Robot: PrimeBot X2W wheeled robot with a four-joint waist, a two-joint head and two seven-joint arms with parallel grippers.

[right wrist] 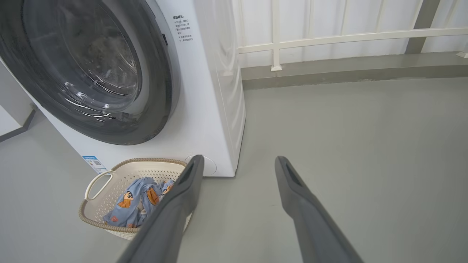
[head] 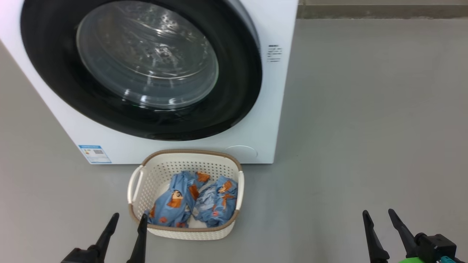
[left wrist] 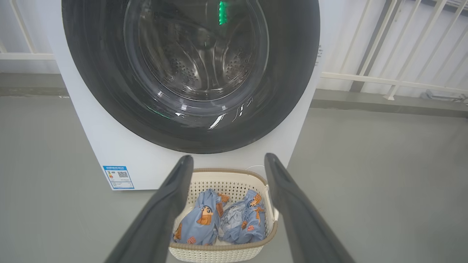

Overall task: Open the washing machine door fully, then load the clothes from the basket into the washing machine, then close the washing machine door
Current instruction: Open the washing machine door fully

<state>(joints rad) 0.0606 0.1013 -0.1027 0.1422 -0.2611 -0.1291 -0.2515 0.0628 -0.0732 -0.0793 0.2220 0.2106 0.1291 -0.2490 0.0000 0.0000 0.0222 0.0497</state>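
The white washing machine (head: pixel 278 109) stands before me, its round black-rimmed glass door (head: pixel 146 54) shut flat against the front. The steel drum shows through the glass in the left wrist view. On the floor against the machine sits the cream basket (head: pixel 139 182) with two light-blue printed clothes (head: pixel 175 201) (head: pixel 217 201) lying side by side in it. My left gripper (head: pixel 129 219) is open at the basket's near left corner, holding nothing. My right gripper (head: pixel 378 215) is open over bare floor, well right of the basket. The basket (left wrist: pixel 234 177) (right wrist: pixel 106 182) and clothes (left wrist: pixel 201 219) (right wrist: pixel 128 201) also show in both wrist views.
Grey floor (head: pixel 365 128) spreads wide to the right of the machine. A white railing (right wrist: pixel 347 36) and a low kerb (right wrist: pixel 347 71) run along the back wall. A blue label (head: pixel 94 153) sits low on the machine's front left.
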